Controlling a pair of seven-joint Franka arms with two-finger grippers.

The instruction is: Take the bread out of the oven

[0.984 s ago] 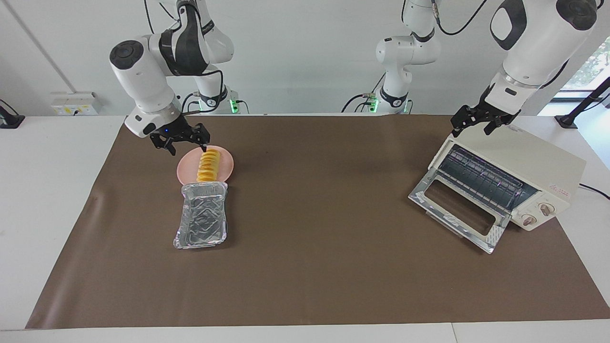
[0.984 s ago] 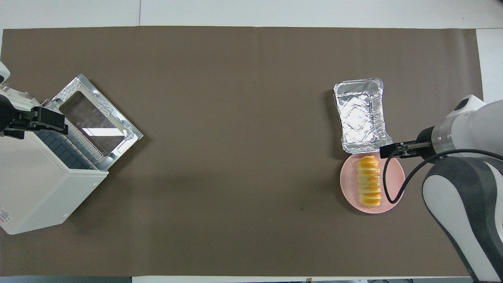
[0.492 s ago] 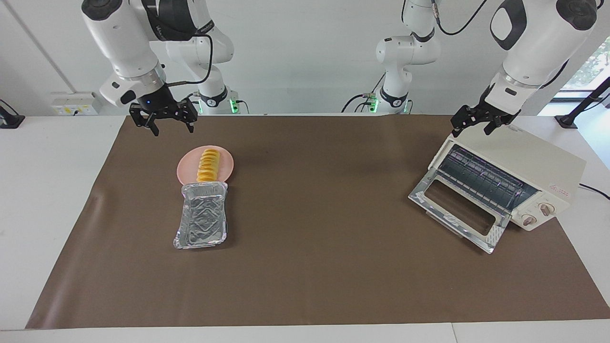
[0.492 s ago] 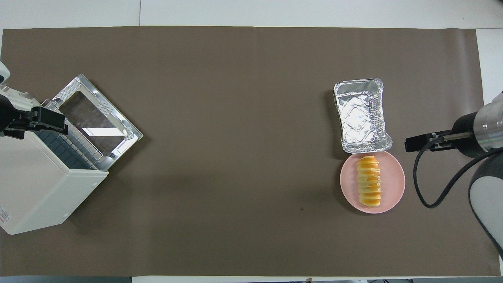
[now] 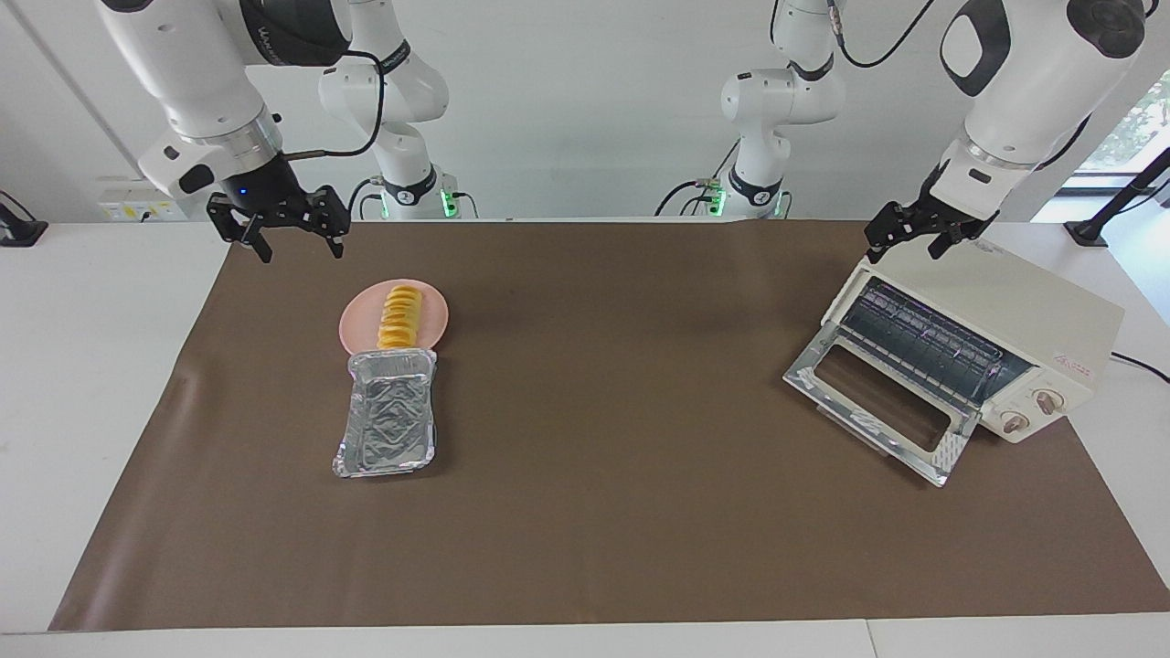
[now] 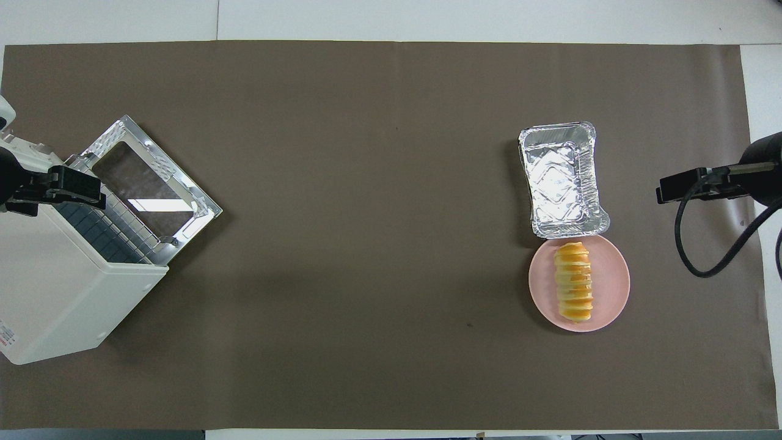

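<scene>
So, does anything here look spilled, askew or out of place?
Nothing spilled or damaged. The foil tray overlaps the rim of the pink plate holding the bread. The oven door hangs open.

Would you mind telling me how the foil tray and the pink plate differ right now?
The foil tray is rectangular, crinkled and silver, while the plate is round, smooth and pink. The tray is empty; the plate carries the bread. The tray lies farther from the robots than the plate. Both rest on the brown mat, edges meeting, toward the right arm's end.
</scene>
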